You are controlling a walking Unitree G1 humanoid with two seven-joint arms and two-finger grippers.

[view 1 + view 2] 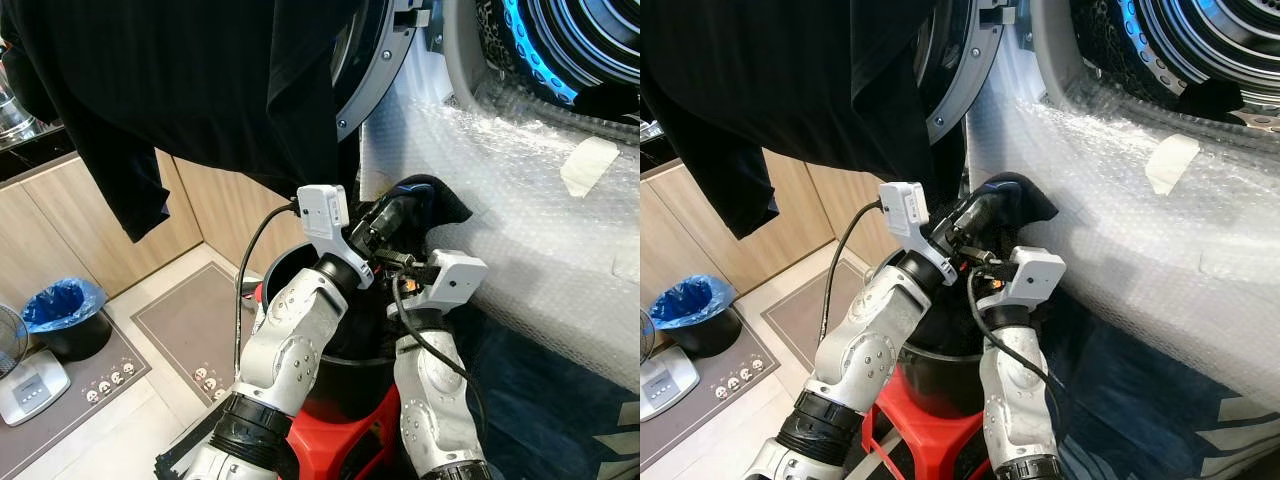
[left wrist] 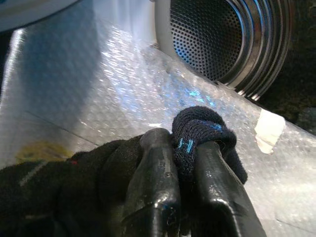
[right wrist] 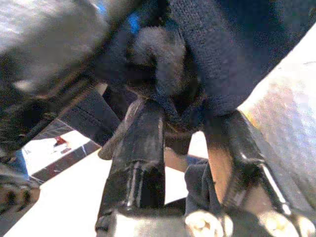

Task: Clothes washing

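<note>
A dark navy knit garment [image 1: 428, 198] is bunched against the bubble-wrapped front of the washing machine, below the open drum [image 1: 575, 45]. My left gripper [image 2: 185, 153] is shut on a rolled edge of this garment [image 2: 197, 126], with the drum [image 2: 217, 39] ahead and above. Just beneath it, my right gripper [image 3: 185, 116] is open, its fingers [image 3: 140, 143] standing either side of a hanging fold of the same cloth [image 3: 222, 49]. Both arms reach up over a black bucket [image 1: 345, 385].
A large black garment [image 1: 200, 90] hangs over the open machine door [image 1: 372, 70]. The bucket stands on a red stool [image 1: 345, 440]. Bubble wrap [image 1: 520, 230] with a tape patch [image 1: 588, 165] covers the machine front. Blue-lined bin [image 1: 62, 305], scale [image 1: 30, 385] and mat [image 1: 190, 320] lie left.
</note>
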